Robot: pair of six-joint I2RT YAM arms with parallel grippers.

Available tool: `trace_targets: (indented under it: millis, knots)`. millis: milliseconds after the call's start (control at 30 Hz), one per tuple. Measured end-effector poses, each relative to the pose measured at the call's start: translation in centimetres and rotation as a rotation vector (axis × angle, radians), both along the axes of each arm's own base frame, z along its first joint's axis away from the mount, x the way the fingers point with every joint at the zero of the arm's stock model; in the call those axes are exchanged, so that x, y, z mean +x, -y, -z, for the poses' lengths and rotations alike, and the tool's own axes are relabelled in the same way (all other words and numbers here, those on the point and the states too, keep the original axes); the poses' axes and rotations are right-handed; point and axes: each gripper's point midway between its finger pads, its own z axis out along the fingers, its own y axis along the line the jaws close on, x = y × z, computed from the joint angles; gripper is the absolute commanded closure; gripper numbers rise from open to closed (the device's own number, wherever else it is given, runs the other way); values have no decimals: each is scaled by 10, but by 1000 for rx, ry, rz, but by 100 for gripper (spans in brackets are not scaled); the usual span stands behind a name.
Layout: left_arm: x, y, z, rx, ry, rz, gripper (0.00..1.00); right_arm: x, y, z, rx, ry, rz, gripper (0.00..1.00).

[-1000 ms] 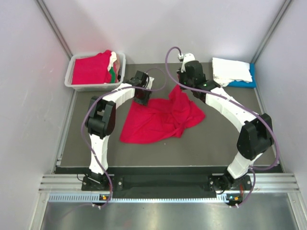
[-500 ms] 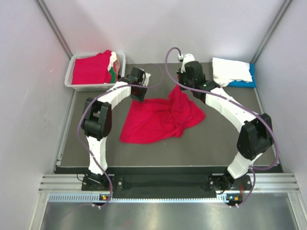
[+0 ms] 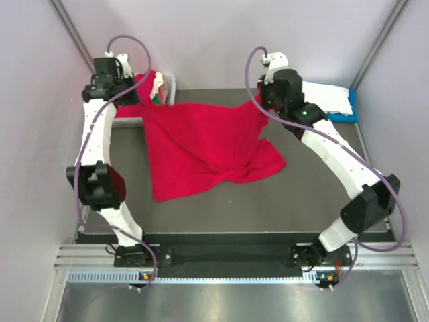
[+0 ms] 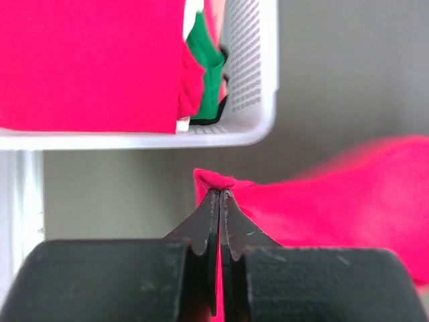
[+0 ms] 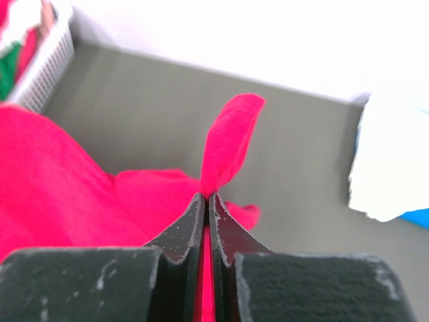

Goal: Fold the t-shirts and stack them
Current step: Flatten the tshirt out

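A bright red t-shirt hangs stretched between my two grippers above the dark mat, its lower part trailing on the mat. My left gripper is shut on one corner of the shirt, lifted near the tub; in the top view it is at the far left. My right gripper is shut on another corner, with a red flap sticking up past the tips; in the top view it is at the back. A folded white t-shirt lies on a blue one at the back right.
A pale plastic tub at the back left holds red, green and white clothes; its rim shows in the left wrist view. White walls close in the back and sides. The mat's near part lies bare.
My left arm has swung up and to the far left with the shirt corner, pulling the crumpled shirt out wide. My right gripper rose slightly with its corner.
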Motion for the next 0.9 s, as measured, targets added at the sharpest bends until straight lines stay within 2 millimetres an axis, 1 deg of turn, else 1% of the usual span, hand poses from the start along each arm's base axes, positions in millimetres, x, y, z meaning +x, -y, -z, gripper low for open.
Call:
trace_targets:
  millis: [67, 167, 233, 267, 333, 367, 433, 533, 567, 633, 733, 833, 900]
  knots:
    - [-18, 2, -38, 4, 63, 1, 100, -12, 8, -26, 17, 47, 5, 100]
    - [-44, 9, -93, 7, 157, 16, 100, -40, 23, -70, 47, 137, 16, 100]
    - [-60, 10, -122, 7, 203, 19, 100, -59, 33, -101, 68, 205, 22, 100]
    - [-68, 6, -137, 9, 231, 11, 100, -72, 38, -116, 76, 242, 24, 100]
    - [-84, -3, -158, 15, 268, -16, 100, -99, 47, -146, 99, 316, 21, 100]
    - [-92, -7, -165, 18, 280, -28, 100, -113, 54, -160, 114, 352, 23, 100]
    - [-109, -12, -176, 17, 291, -51, 100, -142, 60, -185, 149, 412, 3, 100]
    - [-136, -9, -194, 12, 328, -62, 100, -174, 73, -208, 187, 469, -11, 100]
    - [-143, -8, -199, 14, 341, -62, 100, -181, 76, -214, 193, 479, -16, 100]
    - [-164, -5, -213, 20, 384, -63, 100, -194, 84, -223, 206, 497, -17, 100]
    - [-197, -3, -237, 41, 469, -78, 100, -205, 92, -230, 212, 506, -16, 100]
    - [-231, -3, -259, 65, 557, -100, 100, -212, 97, -233, 211, 502, -17, 100]
    - [-249, -4, -269, 81, 601, -119, 100, -215, 99, -233, 208, 496, -22, 100]
